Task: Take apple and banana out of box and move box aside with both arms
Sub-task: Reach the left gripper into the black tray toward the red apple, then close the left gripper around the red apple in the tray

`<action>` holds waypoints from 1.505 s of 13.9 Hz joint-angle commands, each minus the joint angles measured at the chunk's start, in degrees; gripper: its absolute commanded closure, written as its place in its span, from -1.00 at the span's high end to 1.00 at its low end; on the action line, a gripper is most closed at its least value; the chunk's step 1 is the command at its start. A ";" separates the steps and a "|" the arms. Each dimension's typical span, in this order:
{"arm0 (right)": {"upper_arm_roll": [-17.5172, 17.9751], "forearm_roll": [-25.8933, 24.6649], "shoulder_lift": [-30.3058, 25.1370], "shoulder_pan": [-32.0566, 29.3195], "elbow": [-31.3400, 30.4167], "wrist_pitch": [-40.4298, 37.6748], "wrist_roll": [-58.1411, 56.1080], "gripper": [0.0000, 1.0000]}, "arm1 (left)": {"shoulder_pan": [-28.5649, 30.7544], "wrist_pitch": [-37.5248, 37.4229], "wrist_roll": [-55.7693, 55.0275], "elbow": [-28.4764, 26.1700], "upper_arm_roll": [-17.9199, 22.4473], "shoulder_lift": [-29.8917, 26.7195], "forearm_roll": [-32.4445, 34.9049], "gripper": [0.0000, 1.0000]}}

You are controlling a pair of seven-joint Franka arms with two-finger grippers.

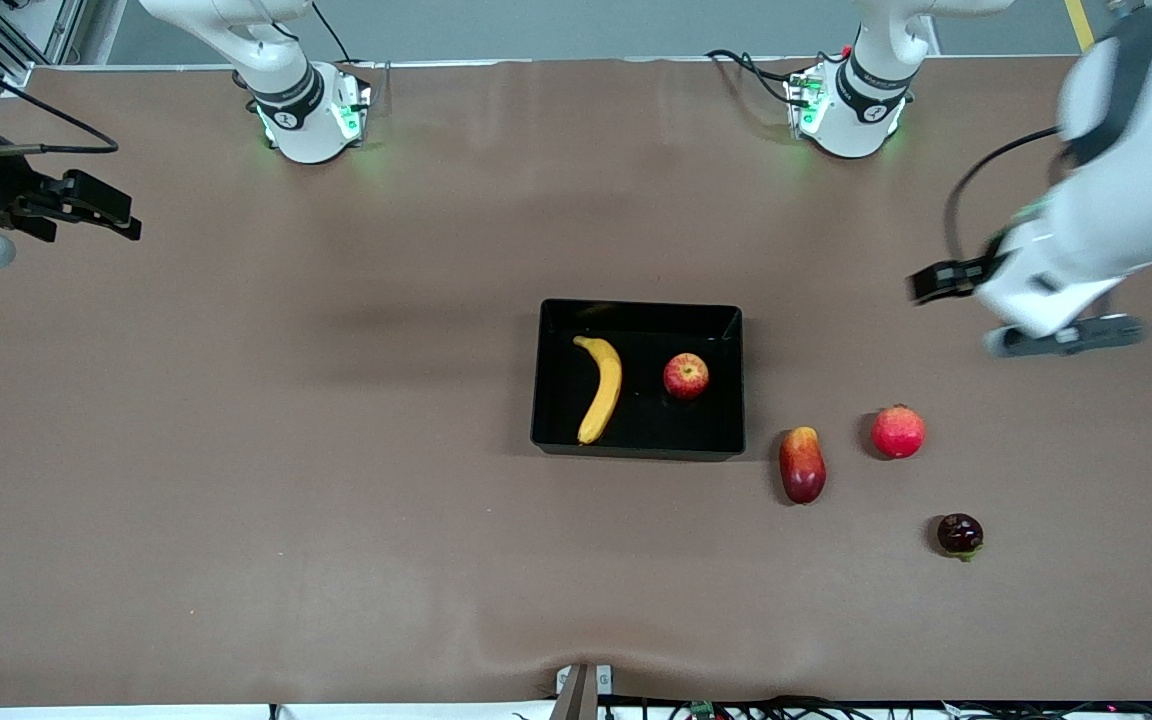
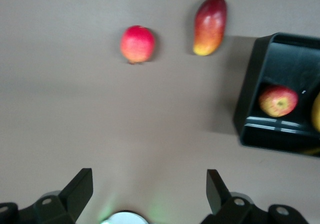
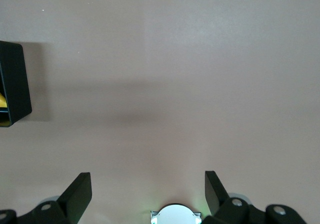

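Observation:
The black box (image 1: 636,306) sits mid-table. Inside it lie the yellow banana (image 1: 601,388) and the small red apple (image 1: 686,376), apart from each other. My left gripper (image 1: 939,282) hangs high over the table at the left arm's end, open and empty (image 2: 150,181). Its wrist view takes in the box's wall (image 2: 252,83), the apple (image 2: 278,101) and a sliver of banana (image 2: 316,111). My right gripper (image 1: 86,205) is raised over the right arm's end of the table, open and empty (image 3: 148,184). A corner of the box (image 3: 12,83) shows in the right wrist view.
Three loose fruits lie on the table toward the left arm's end, nearer the front camera than the box's middle: a red-and-yellow mango-like fruit (image 1: 802,464) (image 2: 210,25), a pink-red round fruit (image 1: 898,431) (image 2: 137,44), and a small dark fruit (image 1: 960,534).

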 commanded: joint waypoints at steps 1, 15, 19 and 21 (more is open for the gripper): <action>0.56 0.14 -0.68 0.18 -0.49 0.40 0.54 1.00 | -4.22 5.73 -10.16 1.53 -0.03 4.13 -0.60 1.00; 0.47 0.14 -0.94 0.01 -3.39 0.58 0.54 1.00 | -17.85 30.55 -44.74 0.29 -0.03 26.37 -0.96 1.00; 0.47 0.14 -0.94 0.09 -3.39 0.85 0.54 1.00 | -18.38 30.55 -44.83 -1.37 -0.03 28.05 -0.96 1.00; 0.47 0.14 -0.94 0.09 -3.39 0.76 0.54 1.00 | -18.47 30.63 -44.83 -1.55 -0.12 29.01 -0.96 1.00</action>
